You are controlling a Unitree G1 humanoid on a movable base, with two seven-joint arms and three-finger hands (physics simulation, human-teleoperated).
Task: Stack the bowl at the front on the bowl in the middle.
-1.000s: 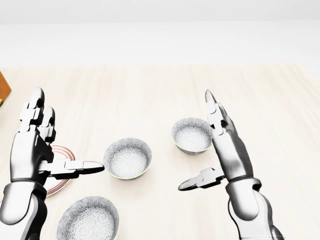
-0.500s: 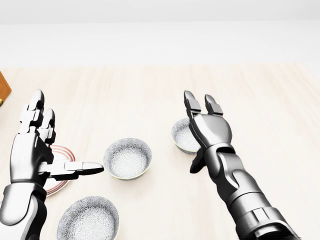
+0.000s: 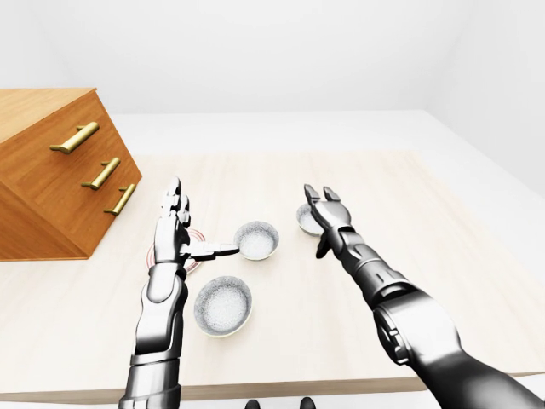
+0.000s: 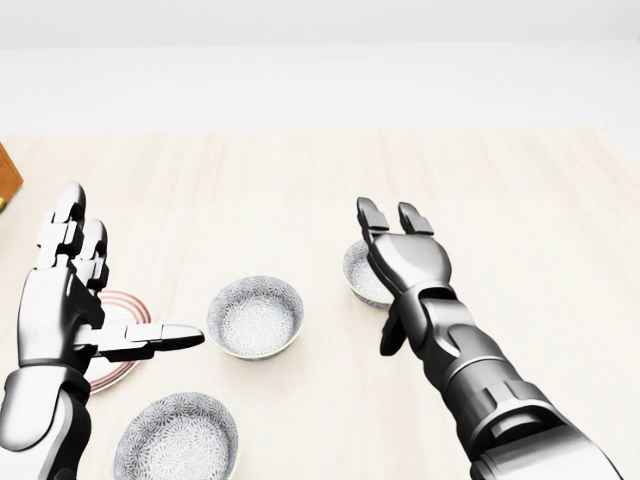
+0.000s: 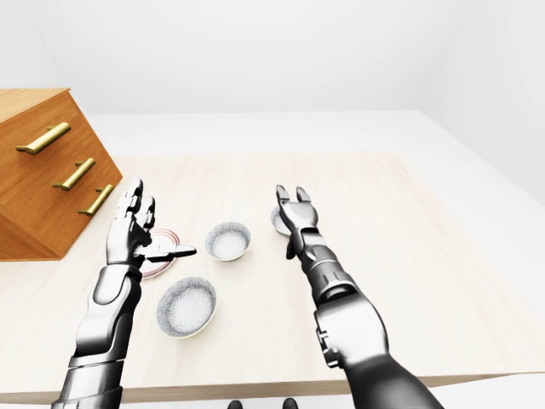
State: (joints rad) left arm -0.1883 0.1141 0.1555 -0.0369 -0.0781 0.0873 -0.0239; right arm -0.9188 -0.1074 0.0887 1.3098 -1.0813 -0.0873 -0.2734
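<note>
- Surface point(image 4: 520, 200): pale wood plank, carrying three patterned bowls and one plate; all places below are given relative to the middle bowl, in the head view.
- Middle bowl point(image 4: 255, 316): upright, grey speckled inside, standing alone on the surface with nothing in it.
- Front bowl point(image 4: 176, 438): below and to the left of the middle bowl, near the bottom edge, upright and well apart from it (not stacked).
- Far bowl point(image 4: 361, 272): to the right of the middle bowl and slightly above it; partly hidden by the right hand.
- Plate point(image 4: 120, 330): red-ringed, to the left of the middle bowl, mostly covered by the left hand.
- Left hand point(image 4: 70, 300): left of the middle bowl, fingers spread wide and pointing up, thumb stretched toward the bowl with its tip just short of the rim; it holds nothing.
- Right hand point(image 4: 405, 262): right of the middle bowl, over the far bowl, back of the hand toward the camera, fingers extended and open; whether it touches that bowl cannot be told.
- Drawer chest point(image 3: 51, 170): wooden, with brass handles, well to the left of the middle bowl (clearest in the left-eye view).
</note>
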